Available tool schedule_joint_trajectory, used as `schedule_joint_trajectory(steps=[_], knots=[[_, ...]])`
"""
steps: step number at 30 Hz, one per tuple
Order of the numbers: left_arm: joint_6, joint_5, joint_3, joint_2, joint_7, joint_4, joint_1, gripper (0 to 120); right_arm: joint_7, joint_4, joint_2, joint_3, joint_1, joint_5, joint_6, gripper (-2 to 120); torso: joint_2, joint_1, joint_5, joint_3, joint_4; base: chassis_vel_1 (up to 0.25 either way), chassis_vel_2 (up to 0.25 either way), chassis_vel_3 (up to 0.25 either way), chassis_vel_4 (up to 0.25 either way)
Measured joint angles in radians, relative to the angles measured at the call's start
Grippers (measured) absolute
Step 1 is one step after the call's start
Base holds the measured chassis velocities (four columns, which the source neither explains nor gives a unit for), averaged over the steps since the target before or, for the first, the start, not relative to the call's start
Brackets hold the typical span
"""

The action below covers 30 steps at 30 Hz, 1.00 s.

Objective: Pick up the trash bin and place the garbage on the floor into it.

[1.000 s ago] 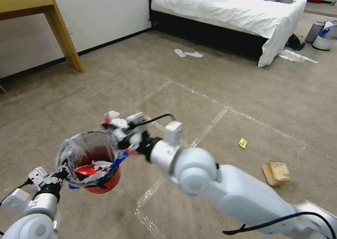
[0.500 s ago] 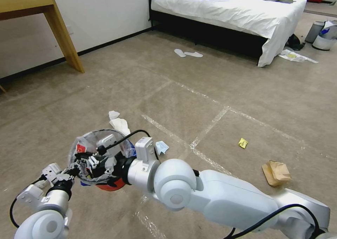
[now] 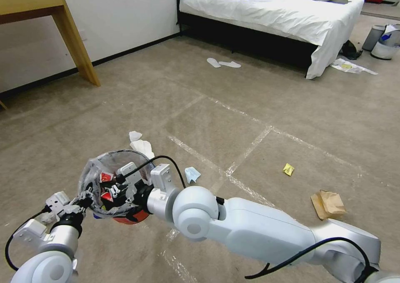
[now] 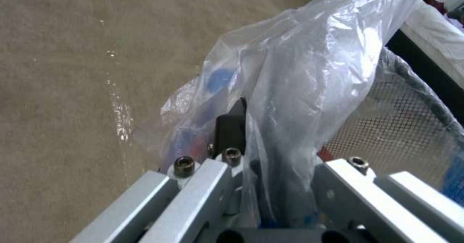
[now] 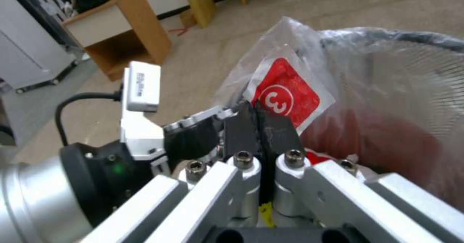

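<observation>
- Floor (image 3: 258, 104): beige carpet with clear tape grid, spanning the head view
- Right gripper (image 3: 118, 190): lower left of frame, inside the bin mouth, fingers pressed together on a red wrapper (image 5: 285, 96)
- Trash bin (image 3: 129, 216): red, clear-lined, lower left, held off the floor
- Left gripper (image 3: 81, 202): lower left corner, clamped on the bin's rim and liner (image 4: 309, 72)
- Remaining garbage: brown paper bag (image 3: 328, 204) right of centre; white tissues (image 3: 141, 143) above the bin; pale blue scrap (image 3: 191, 174); yellow wrapper (image 3: 288, 169)
- Handling advice: release the wrapper well below the rim, clear of the liner, with the bin held level
</observation>
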Motion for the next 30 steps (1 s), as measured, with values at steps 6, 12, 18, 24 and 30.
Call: schedule_joint_trajectory(steps=[6, 12, 18, 24, 30], knots=[[-0.002, -0.001, -0.006, 0.002, 0.002, -0.010, 0.009, 4, 0.002, -0.027, 0.010, -0.006, 0.004, -0.022, -0.003, 0, 0.000, 0.000, 0.0000, 0.000, 0.0000, 0.000, 0.000, 0.000, 0.000], [-0.006, -0.001, -0.010, 0.006, 0.004, -0.010, 0.012, 4, 0.006, -0.043, 0.009, -0.001, 0.002, -0.038, -0.006, 0, 0.000, 0.000, 0.0000, 0.000, -0.0001, 0.000, 0.000, 0.000, 0.000], [-0.008, -0.001, -0.010, 0.005, 0.005, -0.010, 0.011, 4, 0.008, -0.073, 0.017, -0.006, 0.004, -0.046, -0.008, 0, 0.000, 0.000, 0.0000, 0.000, -0.0001, 0.000, 0.000, 0.000, 0.000], [-0.012, -0.004, -0.015, 0.007, 0.006, -0.010, 0.010, 4, 0.023, -0.134, 0.038, -0.020, 0.014, -0.048, -0.018, 0, 0.000, 0.000, 0.0000, 0.000, -0.0001, 0.000, 0.000, 0.000, 0.000], [-0.014, -0.004, -0.016, 0.003, 0.007, -0.005, 0.010, 4, 0.028, -0.163, 0.039, -0.028, 0.010, -0.049, -0.028, 0, 0.000, 0.000, 0.0000, 0.000, -0.0001, 0.000, 0.000, 0.000, 0.000]])
